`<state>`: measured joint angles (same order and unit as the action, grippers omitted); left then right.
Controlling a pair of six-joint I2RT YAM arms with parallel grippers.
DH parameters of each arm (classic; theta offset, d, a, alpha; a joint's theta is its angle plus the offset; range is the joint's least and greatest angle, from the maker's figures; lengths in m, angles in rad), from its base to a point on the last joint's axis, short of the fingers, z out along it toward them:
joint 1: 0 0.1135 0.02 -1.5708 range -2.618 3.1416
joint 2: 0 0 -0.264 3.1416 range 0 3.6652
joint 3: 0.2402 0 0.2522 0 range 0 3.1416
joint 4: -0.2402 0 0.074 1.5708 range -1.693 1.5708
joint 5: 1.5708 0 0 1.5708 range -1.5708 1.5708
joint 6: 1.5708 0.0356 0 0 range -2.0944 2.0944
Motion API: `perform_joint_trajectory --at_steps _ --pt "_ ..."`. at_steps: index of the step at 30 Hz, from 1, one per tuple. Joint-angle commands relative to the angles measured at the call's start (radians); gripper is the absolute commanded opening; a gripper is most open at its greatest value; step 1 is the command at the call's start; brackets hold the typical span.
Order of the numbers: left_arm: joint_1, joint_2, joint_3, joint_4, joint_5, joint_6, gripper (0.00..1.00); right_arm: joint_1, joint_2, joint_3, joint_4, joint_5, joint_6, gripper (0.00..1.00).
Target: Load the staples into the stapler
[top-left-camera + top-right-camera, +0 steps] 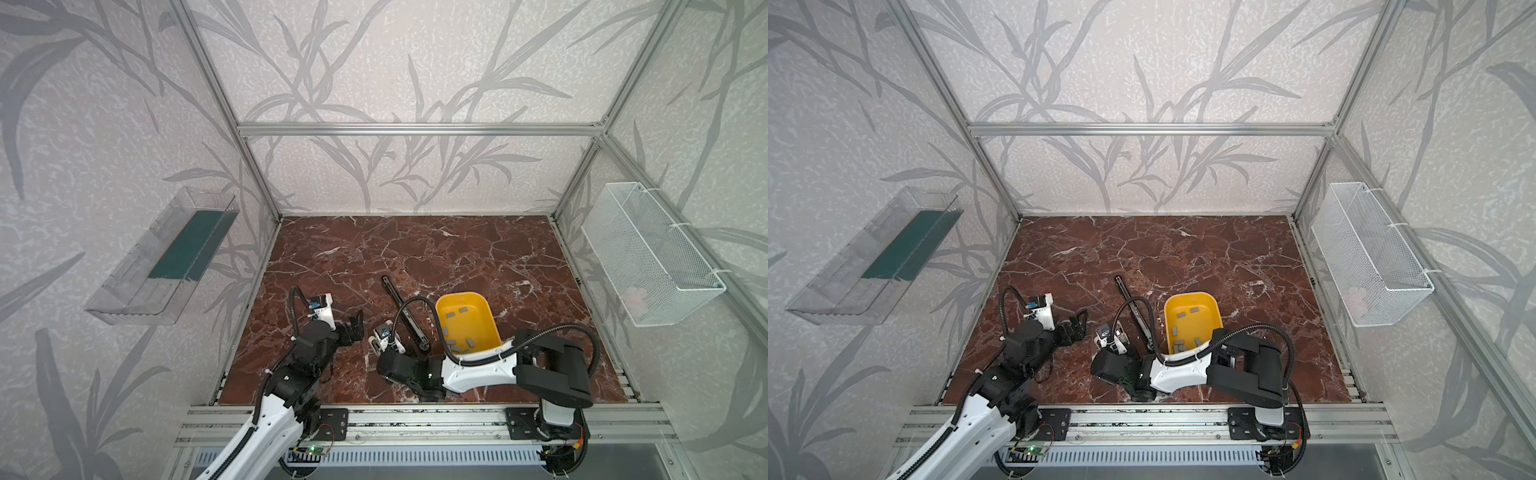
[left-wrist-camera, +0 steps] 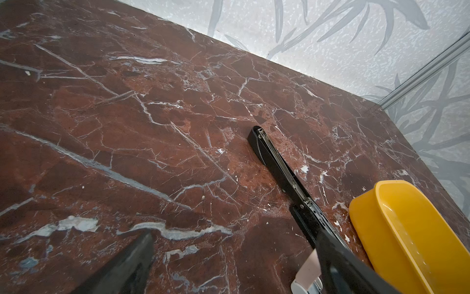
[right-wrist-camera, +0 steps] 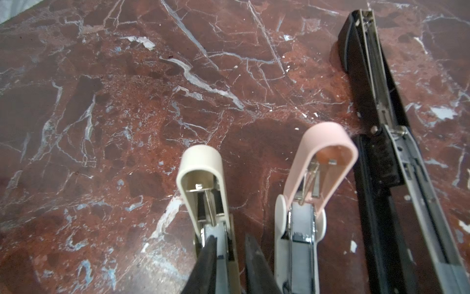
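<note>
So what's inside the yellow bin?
In the yellow bin, loose grey staples lie scattered on its floor. The right arm covers its near end; anything there cannot be seen.

The bench (image 1: 415, 257) looks like polished red-brown marble: smooth, white-veined, with a soft sheen. On its near right, the yellow tub (image 1: 486, 320) is smooth, glossy plastic, and the staples (image 1: 462, 309) in it are dull grey metal. The cream stapler (image 3: 201, 157) and pink stapler (image 3: 328, 132) have smooth satin plastic caps over bright, chrome-like metal inner parts. The black stapler (image 3: 373, 163) has a dark shell, plastic or painted I cannot tell, and a bare steel channel. The basket (image 1: 648, 257) on the right wall is white-coated wire mesh. The tray (image 1: 124, 286) on the left wall is clear plastic.
</note>
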<state>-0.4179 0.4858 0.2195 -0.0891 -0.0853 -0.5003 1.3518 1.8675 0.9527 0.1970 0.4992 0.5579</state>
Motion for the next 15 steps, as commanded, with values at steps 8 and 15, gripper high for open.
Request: perform_joint_trajectory --at_steps 8,15 --pt "-0.003 -0.001 -0.008 0.018 -0.004 -0.008 0.99 -0.010 0.017 0.005 -0.048 -0.007 0.041 0.15" --pt "-0.004 -0.001 -0.008 0.020 -0.004 -0.009 0.99 0.003 -0.018 -0.037 -0.048 0.002 0.057 0.14"
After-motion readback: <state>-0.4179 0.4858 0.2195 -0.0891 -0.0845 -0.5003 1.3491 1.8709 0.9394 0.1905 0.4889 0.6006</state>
